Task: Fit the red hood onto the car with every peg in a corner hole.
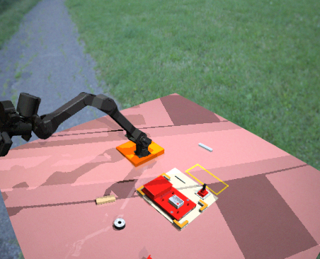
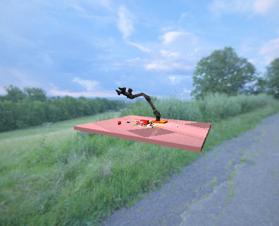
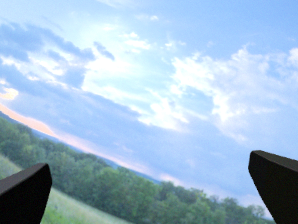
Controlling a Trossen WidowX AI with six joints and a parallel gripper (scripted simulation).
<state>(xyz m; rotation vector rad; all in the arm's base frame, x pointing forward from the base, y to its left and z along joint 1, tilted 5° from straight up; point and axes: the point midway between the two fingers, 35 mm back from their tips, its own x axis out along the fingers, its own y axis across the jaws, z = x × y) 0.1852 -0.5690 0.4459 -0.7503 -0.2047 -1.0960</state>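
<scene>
The red chassis (image 1: 184,209) (image 2: 142,124) sits in the cream jig (image 1: 189,188), its raised red block at one end. The grey engine block (image 1: 176,202) is on its deck, with short dark pegs around it. A red piece (image 1: 149,257) (image 2: 119,123), apparently the hood, lies on the table away from the jig; the top view cuts off most of it, and its holes cannot be made out. My gripper (image 2: 116,91) (image 3: 150,168) is open and empty, high above the table and far from the hood and chassis. The wrist view shows only sky and trees between the fingers.
A small red base with a black stick (image 1: 203,191) stands on the jig's edge beside a yellow outline (image 1: 213,175). A tan block (image 1: 105,200), a black-and-white ring (image 1: 119,223) and a pale bar (image 1: 205,147) lie around. My arm's base stands on an orange plate (image 1: 157,151).
</scene>
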